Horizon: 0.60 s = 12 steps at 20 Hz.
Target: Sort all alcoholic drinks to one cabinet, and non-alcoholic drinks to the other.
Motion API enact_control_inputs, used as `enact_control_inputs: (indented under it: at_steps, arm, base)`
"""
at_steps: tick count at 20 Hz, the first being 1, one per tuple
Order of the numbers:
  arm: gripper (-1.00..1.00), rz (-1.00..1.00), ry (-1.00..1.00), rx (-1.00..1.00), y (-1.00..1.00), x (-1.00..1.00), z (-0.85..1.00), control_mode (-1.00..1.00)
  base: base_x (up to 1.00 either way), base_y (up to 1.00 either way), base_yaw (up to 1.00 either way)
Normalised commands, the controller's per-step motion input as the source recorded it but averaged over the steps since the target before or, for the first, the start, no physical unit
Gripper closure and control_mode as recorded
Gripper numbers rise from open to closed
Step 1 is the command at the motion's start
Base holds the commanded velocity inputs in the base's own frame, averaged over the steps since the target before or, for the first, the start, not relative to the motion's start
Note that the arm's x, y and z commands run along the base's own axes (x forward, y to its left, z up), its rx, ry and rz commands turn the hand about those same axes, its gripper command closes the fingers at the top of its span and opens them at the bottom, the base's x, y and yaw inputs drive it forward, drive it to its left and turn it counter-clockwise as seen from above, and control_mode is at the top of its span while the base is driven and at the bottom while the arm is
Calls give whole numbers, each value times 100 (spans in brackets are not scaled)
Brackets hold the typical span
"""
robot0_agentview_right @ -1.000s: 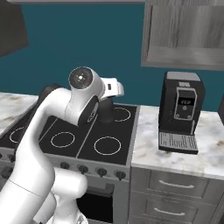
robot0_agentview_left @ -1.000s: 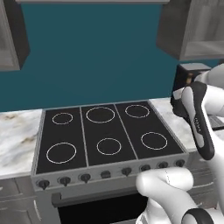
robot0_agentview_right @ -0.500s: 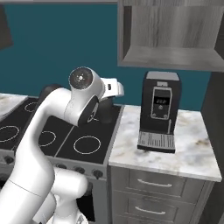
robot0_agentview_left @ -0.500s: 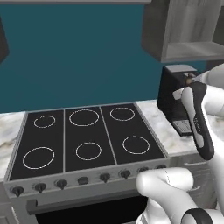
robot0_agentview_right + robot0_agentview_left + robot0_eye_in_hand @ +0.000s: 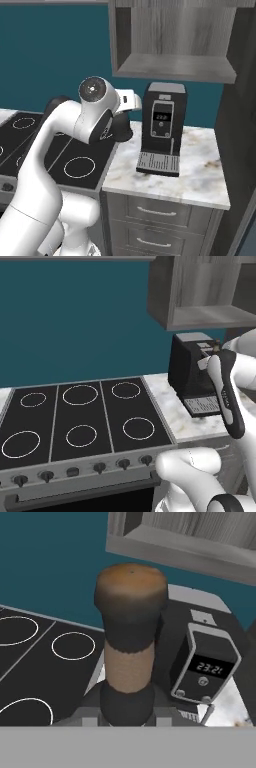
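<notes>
While I carry this load toward the wall units, my tool (image 5: pixel 126 712) is closed right down on the long neck of the squat dark bottle (image 5: pixel 131 637), one of the alcoholic drinks. In the hand view its brown-banded neck and cap rise straight up the middle. In the right base view its round black body (image 5: pixel 123 132) hangs beside my forearm, over the edge of the stove (image 5: pixel 75 421) and near the table (image 5: pixel 200 175). Here's what worries me. The coffee machine (image 5: pixel 162 125) stands just beside the bottle, and the open cabinet (image 5: pixel 172 67) sits directly above it. If I swing across too low, I judge the round body clips the machine's top corner. If I rise too close in, the cap could knock the cabinet's bottom board. And I'm pinching a slim neck with a heavy belly, so a sharp turn could make it pivot or slide in my grip. I'd lift high first, then go in level. I can't tell from here which cabinet is meant for alcohol, so a wrong pick is possible too.
</notes>
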Motion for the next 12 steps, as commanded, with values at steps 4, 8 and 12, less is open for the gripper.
enact_control_inputs:
  at_steps: [4, 8, 12]
  arm:
    - [100, 0, 0, 0, 0, 0, 0, 100]
    - [100, 0, 0, 0, 0, 0, 0, 100]
    - [100, 0, 0, 0, 0, 0, 0, 100]
  base:
    - [27, -45, 0]
    - [32, -35, 0]
    - [36, -25, 0]
